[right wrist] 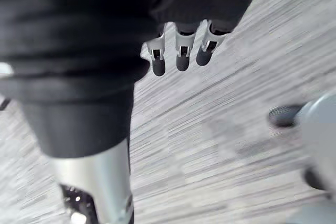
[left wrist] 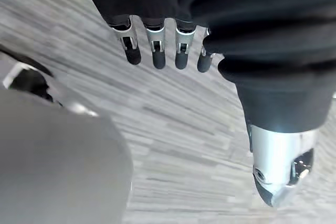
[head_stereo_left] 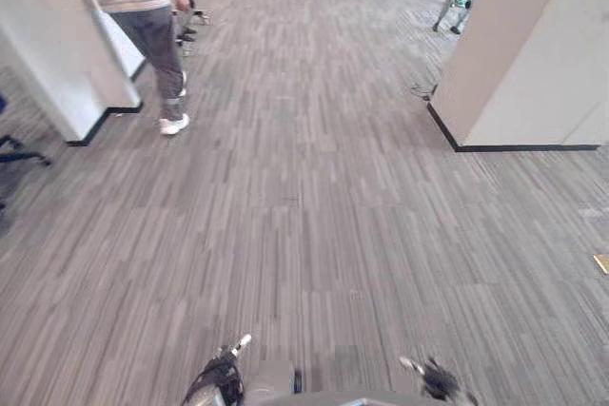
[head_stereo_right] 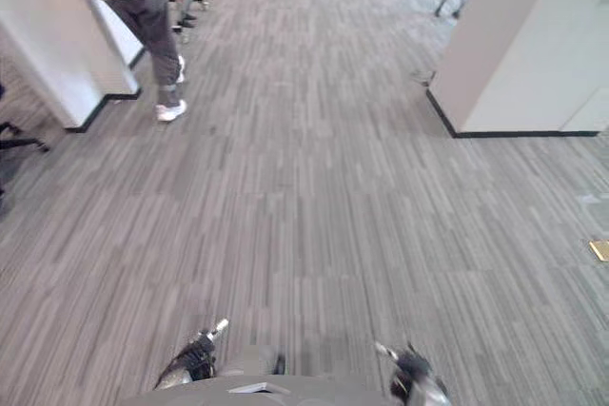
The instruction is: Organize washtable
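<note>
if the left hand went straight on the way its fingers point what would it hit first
Probably the grey carpet floor: nothing lies between it and the straight fingers of the left hand, though depth is unclear.

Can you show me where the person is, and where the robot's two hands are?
person [head_stereo_left: 157,40], left eye view, on the grey trouser leg.
left hand [left wrist: 157,43], left wrist view, on a silver finger.
right hand [right wrist: 181,51], right wrist view, on a silver finger.
</note>
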Robot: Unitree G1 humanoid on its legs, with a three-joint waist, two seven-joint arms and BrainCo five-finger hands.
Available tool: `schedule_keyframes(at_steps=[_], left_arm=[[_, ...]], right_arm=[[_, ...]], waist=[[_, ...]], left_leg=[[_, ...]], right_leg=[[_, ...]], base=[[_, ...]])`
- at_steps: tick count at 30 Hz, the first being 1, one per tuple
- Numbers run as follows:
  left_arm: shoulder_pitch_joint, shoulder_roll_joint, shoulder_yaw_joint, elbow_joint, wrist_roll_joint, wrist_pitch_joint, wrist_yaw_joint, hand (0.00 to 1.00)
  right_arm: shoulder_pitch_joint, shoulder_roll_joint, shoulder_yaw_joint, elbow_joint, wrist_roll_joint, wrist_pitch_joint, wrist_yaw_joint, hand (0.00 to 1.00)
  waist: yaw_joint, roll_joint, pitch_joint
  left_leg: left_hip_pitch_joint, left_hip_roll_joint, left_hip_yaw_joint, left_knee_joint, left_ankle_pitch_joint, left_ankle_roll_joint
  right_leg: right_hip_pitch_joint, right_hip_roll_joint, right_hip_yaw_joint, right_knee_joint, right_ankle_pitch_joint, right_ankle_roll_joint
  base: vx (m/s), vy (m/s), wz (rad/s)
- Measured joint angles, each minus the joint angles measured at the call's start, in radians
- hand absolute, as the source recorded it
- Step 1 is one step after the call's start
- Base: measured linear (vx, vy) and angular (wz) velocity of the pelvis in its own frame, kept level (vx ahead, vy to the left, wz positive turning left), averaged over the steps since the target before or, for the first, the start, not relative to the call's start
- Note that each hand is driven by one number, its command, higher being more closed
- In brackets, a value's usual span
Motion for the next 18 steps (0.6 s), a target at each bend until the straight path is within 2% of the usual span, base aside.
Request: schedule_keyframes(at_steps=[1, 2, 3, 4, 5, 6, 7, 8, 9, 10, 11, 12, 13, 14, 15, 16, 17, 18], left_arm=[[0.01, -0.002, -0.02, 0.002, -0.012, -0.004, 0.006, 0.0], [0.019, -0.004, -0.036, -0.001, -0.017, -0.005, 0.01, 0.0], [0.023, -0.005, -0.043, -0.007, -0.016, -0.007, 0.013, 0.0], [0.04, -0.006, -0.041, 0.001, -0.016, -0.008, 0.015, 0.0], [0.045, 0.003, -0.031, 0.004, -0.017, -0.008, 0.019, 0.0], [0.045, 0.002, -0.013, 0.004, -0.017, -0.008, 0.023, 0.0], [0.045, 0.003, -0.011, 0.004, -0.025, -0.007, 0.026, 0.0], [0.044, 0.004, -0.012, 0.007, -0.045, -0.005, 0.031, 0.0], [0.043, 0.004, -0.016, 0.007, -0.051, -0.004, 0.034, 0.0], [0.041, 0.006, -0.016, 0.006, -0.053, -0.002, 0.035, 0.0], [0.036, 0.004, -0.025, 0.007, -0.051, 0.008, 0.033, 0.0], [0.034, 0.001, -0.033, 0.009, -0.048, 0.011, 0.031, 0.0], [0.032, -0.011, -0.036, 0.01, -0.034, 0.011, 0.018, 0.0], [0.029, -0.019, -0.035, 0.012, -0.033, 0.011, 0.014, 0.0], [0.021, -0.031, -0.033, 0.02, -0.033, 0.01, 0.012, 0.0], [0.018, -0.037, -0.026, 0.035, -0.033, 0.007, 0.007, 0.0], [0.018, -0.037, -0.014, 0.039, -0.033, 0.007, 0.003, 0.0], [0.022, -0.041, 0.022, 0.043, -0.032, 0.007, -0.003, 0.0]], right_arm=[[-0.026, 0.007, 0.025, 0.011, 0.006, -0.005, 0.0, 0.0], [-0.031, 0.016, 0.022, 0.012, 0.006, -0.007, 0.0, 0.0], [-0.028, 0.023, 0.022, 0.016, 0.006, -0.012, -0.001, 0.0], [-0.021, 0.036, 0.026, 0.03, 0.005, -0.012, -0.002, 0.0], [0.0, 0.055, 0.021, 0.038, 0.005, -0.013, -0.001, 0.0], [0.001, 0.06, 0.016, 0.044, 0.004, -0.013, -0.001, 0.0], [0.001, 0.061, 0.004, 0.049, 0.004, -0.013, -0.002, 0.0], [0.009, 0.066, -0.055, 0.052, 0.004, -0.011, -0.003, 0.0], [0.022, 0.067, -0.102, 0.052, 0.003, -0.01, -0.002, 0.0], [0.032, 0.065, -0.132, 0.03, 0.001, -0.01, -0.002, 0.0], [0.062, 0.062, -0.128, -0.011, -0.004, -0.004, -0.002, 0.0], [0.077, 0.058, -0.128, -0.032, -0.005, -0.002, -0.001, 0.0], [0.1, 0.054, -0.128, -0.064, -0.005, -0.003, -0.001, 0.0], [0.106, 0.055, -0.127, -0.076, -0.005, -0.003, 0.0, 0.0], [0.103, 0.053, -0.127, -0.087, -0.005, -0.003, -0.001, 0.0], [0.098, 0.055, -0.126, -0.092, -0.005, -0.002, -0.001, 0.0], [0.097, 0.056, -0.124, -0.091, -0.005, -0.002, -0.001, 0.0], [0.099, 0.059, -0.124, -0.088, -0.004, -0.002, -0.001, 0.0]], waist=[[0.005, 0.023, -0.005], [0.005, 0.039, -0.01], [0.007, 0.052, -0.01], [0.011, 0.048, -0.022], [0.006, 0.011, -0.049], [0.015, -0.004, -0.056], [0.018, -0.011, -0.054], [0.014, -0.016, -0.051], [0.003, -0.017, -0.045], [-0.009, -0.024, -0.032], [-0.019, -0.018, -0.029], [-0.021, -0.01, -0.032], [-0.025, 0.0, -0.039], [-0.027, 0.006, -0.045], [-0.031, 0.013, -0.044], [-0.034, 0.014, -0.041], [-0.035, 0.012, -0.041], [-0.035, 0.003, -0.045]], left_leg=[[-0.019, 0.005, -0.056, -0.259, 0.038, -0.039], [-0.022, 0.015, -0.077, -0.402, 0.066, -0.056], [-0.03, 0.028, -0.059, -0.438, 0.166, -0.083], [-0.028, 0.012, -0.013, -0.394, 0.224, -0.052], [-0.047, -0.029, 0.023, -0.337, 0.161, 0.016], [-0.042, -0.053, 0.048, -0.313, 0.113, 0.037], [-0.026, -0.068, 0.058, -0.311, 0.101, 0.058], [0.023, -0.099, 0.058, -0.321, 0.071, 0.086], [0.077, -0.124, 0.04, -0.34, 0.054, 0.101], [0.168, -0.155, 0.016, -0.365, 0.05, 0.107], [0.254, -0.168, -0.016, -0.391, 0.049, 0.108], [0.297, -0.167, -0.03, -0.412, 0.049, 0.108], [0.365, -0.158, -0.061, -0.461, 0.049, 0.108], [0.401, -0.149, -0.068, -0.485, 0.048, 0.11], [0.463, -0.125, -0.085, -0.53, 0.043, 0.115], [0.523, -0.096, -0.098, -0.579, 0.037, 0.105], [0.547, -0.083, -0.104, -0.593, 0.03, 0.093], [0.574, -0.073, -0.124, -0.599, 0.011, 0.069]], right_leg=[[0.043, -0.007, 0.018, -0.006, -0.052, 0.028], [0.069, -0.007, 0.023, -0.012, -0.086, 0.028], [0.116, -0.015, 0.039, -0.013, -0.132, 0.028], [0.15, -0.034, 0.052, -0.003, -0.157, 0.024], [0.134, -0.083, 0.065, 0.048, -0.163, 0.025], [0.081, -0.111, 0.086, 0.185, -0.16, 0.054], [0.05, -0.125, 0.096, 0.273, -0.145, 0.079], [-0.024, -0.138, 0.13, 0.473, -0.059, 0.176], [-0.073, -0.131, 0.159, 0.629, 0.049, 0.237], [-0.138, -0.135, 0.169, 0.843, 0.111, 0.26], [-0.197, -0.135, 0.145, 0.981, 0.1, 0.242], [-0.229, -0.138, 0.125, 1.019, 0.085, 0.222], [-0.299, -0.15, 0.079, 1.032, 0.049, 0.169], [-0.334, -0.16, 0.056, 1.009, 0.031, 0.144], [-0.385, -0.175, 0.003, 0.904, -0.007, 0.114], [-0.396, -0.18, -0.06, 0.717, -0.023, 0.11], [-0.396, -0.177, -0.089, 0.607, -0.021, 0.11], [-0.389, -0.16, -0.112, 0.384, 0.028, 0.12]], base=[[-0.24, 0.134, -0.78], [-0.04, 0.174, -0.37], [0.33, 0.131, -0.2], [0.72, 0.099, -0.1], [0.94, 0.074, -0.09], [0.86, 0.068, -0.07], [0.76, 0.101, -0.05], [0.59, 0.123, 0.21], [0.59, 0.136, 0.46], [0.45, 0.087, 0.67], [0.31, 0.05, 0.59], [0.17, 0.029, 0.57], [0.07, 0.032, 0.4], [0.01, 0.051, 0.46], [-0.08, 0.062, 0.42], [-0.09, 0.048, 0.38], [-0.14, 0.037, 0.35], [-0.09, -0.027, 0.42]])
